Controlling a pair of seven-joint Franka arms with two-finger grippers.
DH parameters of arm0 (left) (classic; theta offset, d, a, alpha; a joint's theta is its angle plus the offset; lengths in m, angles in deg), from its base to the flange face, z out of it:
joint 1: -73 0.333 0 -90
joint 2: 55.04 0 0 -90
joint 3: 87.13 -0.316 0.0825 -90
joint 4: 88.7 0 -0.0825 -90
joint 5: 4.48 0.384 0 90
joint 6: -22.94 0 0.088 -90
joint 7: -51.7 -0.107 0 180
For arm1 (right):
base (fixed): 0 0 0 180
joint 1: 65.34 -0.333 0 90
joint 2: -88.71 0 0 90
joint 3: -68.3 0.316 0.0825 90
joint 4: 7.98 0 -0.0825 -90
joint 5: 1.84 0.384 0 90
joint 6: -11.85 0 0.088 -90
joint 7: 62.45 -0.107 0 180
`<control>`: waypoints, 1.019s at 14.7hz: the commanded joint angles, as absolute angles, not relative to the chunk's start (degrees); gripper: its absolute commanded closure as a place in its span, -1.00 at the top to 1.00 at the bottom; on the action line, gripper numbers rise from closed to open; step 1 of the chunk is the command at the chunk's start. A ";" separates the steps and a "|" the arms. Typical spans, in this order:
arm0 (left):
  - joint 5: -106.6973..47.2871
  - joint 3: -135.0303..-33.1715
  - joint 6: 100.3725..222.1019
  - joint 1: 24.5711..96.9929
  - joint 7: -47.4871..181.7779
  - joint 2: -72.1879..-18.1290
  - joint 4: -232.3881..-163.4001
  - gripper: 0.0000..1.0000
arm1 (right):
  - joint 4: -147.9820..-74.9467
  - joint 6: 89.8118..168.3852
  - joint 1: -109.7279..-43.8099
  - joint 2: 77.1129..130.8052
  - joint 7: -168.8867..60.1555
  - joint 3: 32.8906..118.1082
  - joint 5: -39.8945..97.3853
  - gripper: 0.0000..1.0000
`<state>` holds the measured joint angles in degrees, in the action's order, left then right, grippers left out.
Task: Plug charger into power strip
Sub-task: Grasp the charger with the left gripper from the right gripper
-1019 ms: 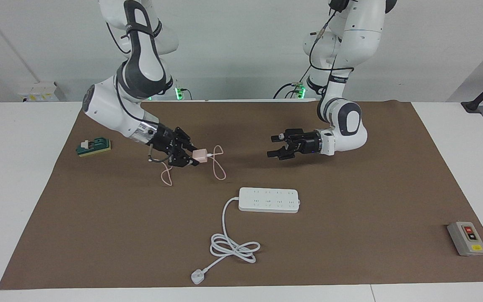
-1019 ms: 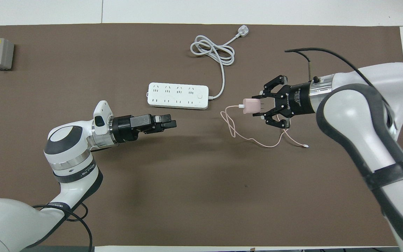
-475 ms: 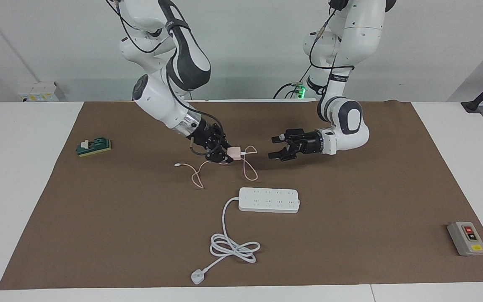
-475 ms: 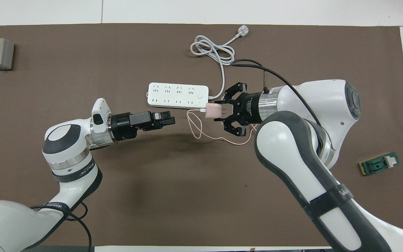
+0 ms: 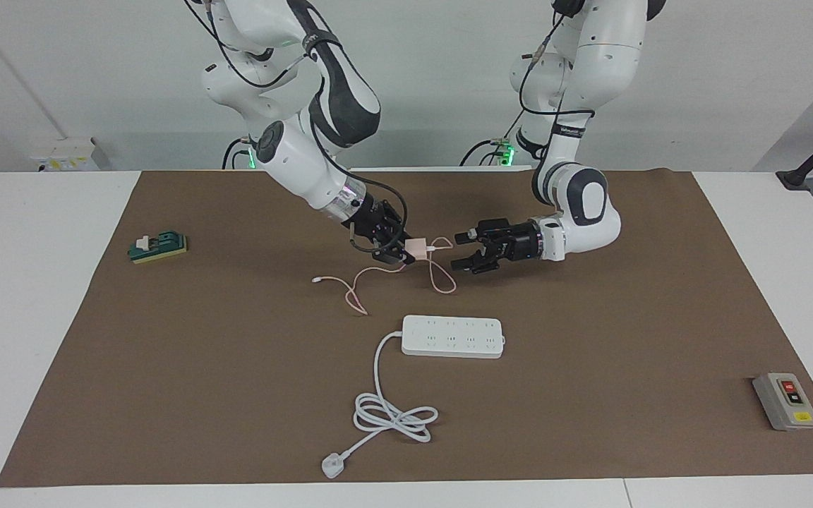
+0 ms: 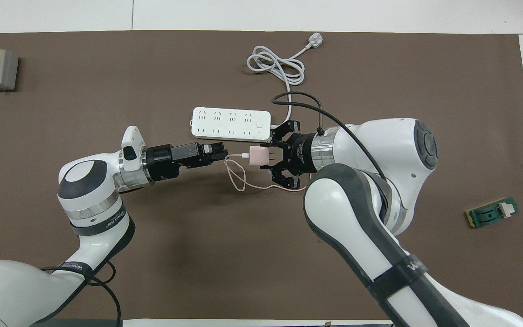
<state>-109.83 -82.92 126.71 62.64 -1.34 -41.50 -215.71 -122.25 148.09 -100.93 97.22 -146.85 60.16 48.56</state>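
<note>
Facing view: right gripper (image 5: 406,254) up over brown mat (image 5: 166,395), fingers pinching small pale pink cube charger (image 5: 417,247); thin pink cable (image 5: 357,286) trailing down onto mat. Left gripper (image 5: 459,248) at charger's 3 o'clock, close beside, fingers spread, not touching. Long white rectangular power strip (image 5: 452,336) flat on mat at charger's 5 o'clock, well apart, farther from robots; thick white cord (image 5: 392,413) coiled at its 7 o'clock, ending in white plug (image 5: 332,466).

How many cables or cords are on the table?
2. The charger's thin pink cable trails on the mat nearer the robots than the power strip; the strip's thick white cord coils farther out.
</note>
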 commanded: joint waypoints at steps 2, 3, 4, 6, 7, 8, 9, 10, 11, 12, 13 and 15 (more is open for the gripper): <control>-111.27 -83.61 128.50 60.79 -1.56 -42.21 -215.79 1.00 | -124.08 152.04 -104.54 96.62 -148.50 60.04 50.36 -1.00; -111.62 -83.61 129.54 60.43 -1.65 -42.39 -215.79 1.00 | -123.99 152.30 -104.89 96.70 -149.02 60.04 50.80 -1.00; -112.05 -83.61 131.03 59.65 -1.65 -42.56 -215.70 1.00 | -123.99 153.08 -104.98 96.79 -149.02 59.95 50.98 -1.00; -112.76 -83.61 132.36 58.85 -1.65 -42.56 -215.43 1.00 | -123.73 153.79 -105.77 97.58 -149.02 59.95 51.07 -1.00; -112.94 -83.61 132.28 58.76 -1.65 -42.56 -215.43 1.00 | -123.73 154.58 -105.95 97.93 -149.02 60.04 51.15 -1.00; -112.94 -83.61 132.10 58.85 -1.73 -42.56 -215.52 1.00 | -123.73 155.98 -106.04 98.28 -149.02 60.12 51.15 -1.00; -112.94 -83.61 131.75 58.85 -2.43 -42.56 -215.78 1.00 | -123.47 156.25 -106.04 98.72 -149.02 60.30 51.33 -1.00; -112.94 -83.61 131.58 59.02 -3.40 -42.65 -216.13 1.00 | -122.86 156.26 -106.04 98.99 -149.02 60.39 51.76 -1.00; -112.94 -83.61 131.49 59.11 -4.19 -42.74 -216.49 1.00 | -122.07 156.17 -106.04 99.60 -149.02 60.39 51.94 -1.00; -112.94 -83.61 131.49 59.11 -4.46 -42.74 -216.66 1.00 | -121.80 156.17 -106.04 99.86 -149.02 60.39 51.94 -1.00; -112.94 -83.61 131.66 58.94 -4.72 -42.91 -216.93 1.00 | -121.53 156.08 -105.95 100.13 -149.02 60.30 51.94 -1.00; -112.94 -83.70 132.54 58.76 -4.90 -43.79 -217.71 1.00 | -120.83 155.29 -105.77 100.48 -148.76 60.30 51.94 -1.00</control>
